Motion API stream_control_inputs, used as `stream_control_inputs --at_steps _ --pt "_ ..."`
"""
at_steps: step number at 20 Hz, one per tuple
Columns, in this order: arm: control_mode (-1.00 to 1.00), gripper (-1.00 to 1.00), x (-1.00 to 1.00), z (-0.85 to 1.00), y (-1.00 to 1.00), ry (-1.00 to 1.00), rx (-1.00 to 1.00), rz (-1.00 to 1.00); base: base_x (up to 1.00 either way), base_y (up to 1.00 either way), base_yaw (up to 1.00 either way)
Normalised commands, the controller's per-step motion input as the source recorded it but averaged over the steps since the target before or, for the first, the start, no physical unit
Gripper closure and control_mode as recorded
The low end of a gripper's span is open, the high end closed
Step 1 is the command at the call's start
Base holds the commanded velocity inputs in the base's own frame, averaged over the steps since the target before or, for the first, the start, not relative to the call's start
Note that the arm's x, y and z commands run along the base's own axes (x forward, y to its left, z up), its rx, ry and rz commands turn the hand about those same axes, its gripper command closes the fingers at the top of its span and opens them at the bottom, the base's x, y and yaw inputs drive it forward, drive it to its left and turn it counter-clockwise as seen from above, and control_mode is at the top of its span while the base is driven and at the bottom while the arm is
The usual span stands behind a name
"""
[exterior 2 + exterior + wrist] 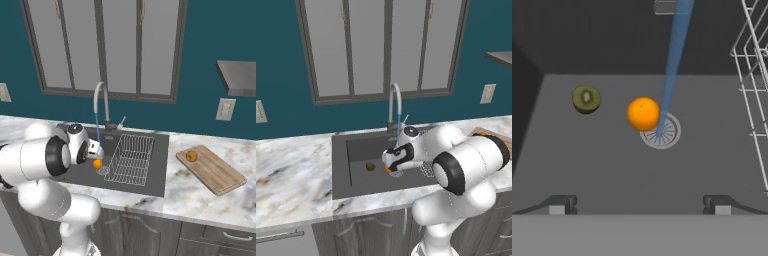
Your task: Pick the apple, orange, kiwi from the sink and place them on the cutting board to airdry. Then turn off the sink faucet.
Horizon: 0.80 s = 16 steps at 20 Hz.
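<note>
The two dark fingers (639, 205) are spread wide above the bright round orange (643, 114) in the dark grey sink (587, 165). Go straight down, then squeeze its middle gently.

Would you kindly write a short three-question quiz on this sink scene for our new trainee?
1. True or false: the apple lies on the cutting board.
2. Which fruit sits beside the drain: A kiwi, B orange?
3. Fill in: water from the sink faucet is ___.

Key: 1 true; 2 B; 3 running. The pincer stands open above the sink floor.
</note>
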Motion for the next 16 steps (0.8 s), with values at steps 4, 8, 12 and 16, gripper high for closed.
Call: stream_control_inputs --at_steps 4,8,12,16 --pt "-1.00 -1.00 0.26 -0.22 0.00 0.00 0.00 0.00 0.00 0.00 0.00" --pt "-1.00 -1.00 0.28 -0.25 0.01 0.00 0.00 0.00 0.00 0.00 0.00" --pt "-1.00 -1.00 0.29 -0.25 0.03 0.00 -0.01 0.00 0.00 0.00 0.00" --pt "-1.00 -1.00 0.29 -0.27 0.06 0.00 -0.01 0.00 0.00 0.00 0.00"
